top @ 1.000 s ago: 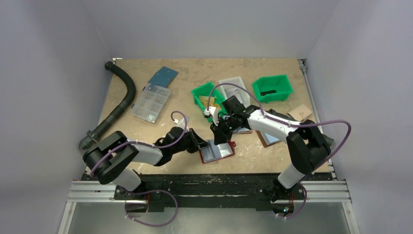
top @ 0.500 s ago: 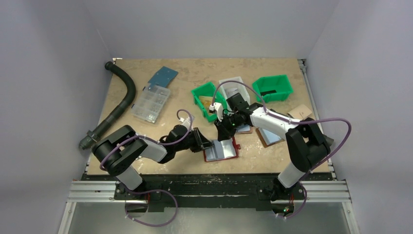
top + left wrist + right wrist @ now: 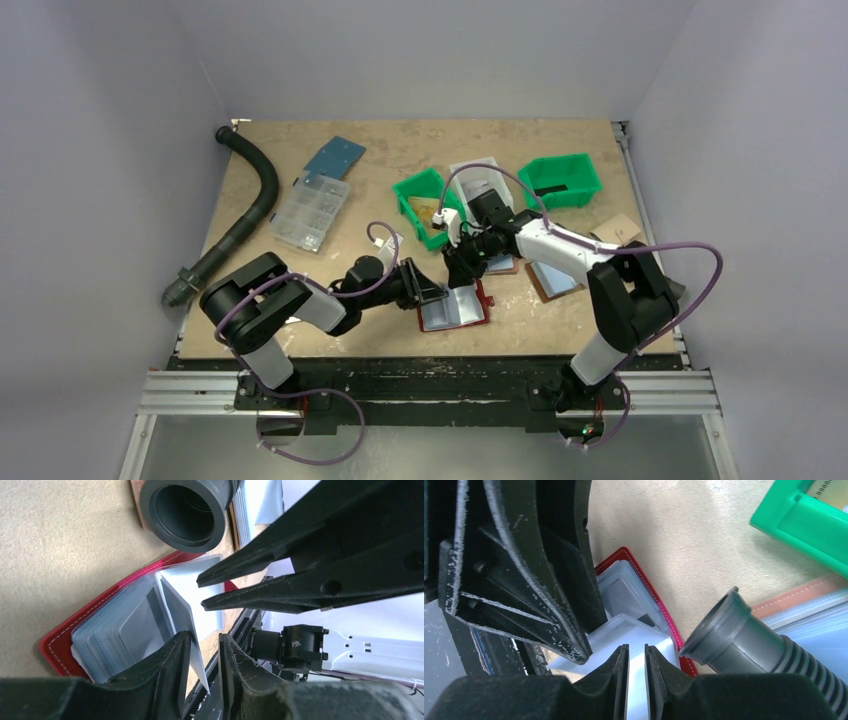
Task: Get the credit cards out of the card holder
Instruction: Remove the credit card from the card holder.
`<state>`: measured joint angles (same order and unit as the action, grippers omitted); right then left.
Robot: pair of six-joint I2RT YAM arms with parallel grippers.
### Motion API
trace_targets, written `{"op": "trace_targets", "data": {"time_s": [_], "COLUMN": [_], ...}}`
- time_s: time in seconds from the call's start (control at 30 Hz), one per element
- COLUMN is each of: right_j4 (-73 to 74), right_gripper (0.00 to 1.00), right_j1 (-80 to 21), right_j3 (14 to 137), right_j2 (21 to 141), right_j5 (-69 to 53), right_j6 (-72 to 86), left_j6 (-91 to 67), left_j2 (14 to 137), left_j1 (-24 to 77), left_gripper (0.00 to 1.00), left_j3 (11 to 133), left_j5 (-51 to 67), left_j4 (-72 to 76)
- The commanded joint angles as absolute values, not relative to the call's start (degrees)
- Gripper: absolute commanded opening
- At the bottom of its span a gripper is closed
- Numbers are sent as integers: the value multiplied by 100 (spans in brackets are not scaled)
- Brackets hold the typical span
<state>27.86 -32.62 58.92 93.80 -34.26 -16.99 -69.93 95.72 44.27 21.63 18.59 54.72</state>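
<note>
While right jaws stand part open and empty, maroon bifold card holder [image 3: 52, 647] beneath them, left jaws stand parted, apparently yielding it.

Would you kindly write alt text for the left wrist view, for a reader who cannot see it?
The right gripper is open and empty beside a pale flap standing up out of the open red card holder. The left gripper sits below, its jaws narrowly apart, and a grey hose end lies beyond.
</note>
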Motion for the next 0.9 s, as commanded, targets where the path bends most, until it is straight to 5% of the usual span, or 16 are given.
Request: {"op": "trace_targets", "data": {"time_s": [0.0,0.87], "right_j4": [2681,2809], "right_gripper": [26,36], "right_j1": [-3104,-2732], "right_j3": [5973,6011], "right_j2": [9302,9588], "right_j5": [-3657,-4746], "right_j6": [-1568,-1389], "left_j6": [-7098,-7308], "left_j2": [9721,10174], "left_j1": [4429,4699], "left_gripper": [31,28], "left_j3": [2101,2011], "left_j5": [2034,2104], "left_j4": [6217,7129]}}
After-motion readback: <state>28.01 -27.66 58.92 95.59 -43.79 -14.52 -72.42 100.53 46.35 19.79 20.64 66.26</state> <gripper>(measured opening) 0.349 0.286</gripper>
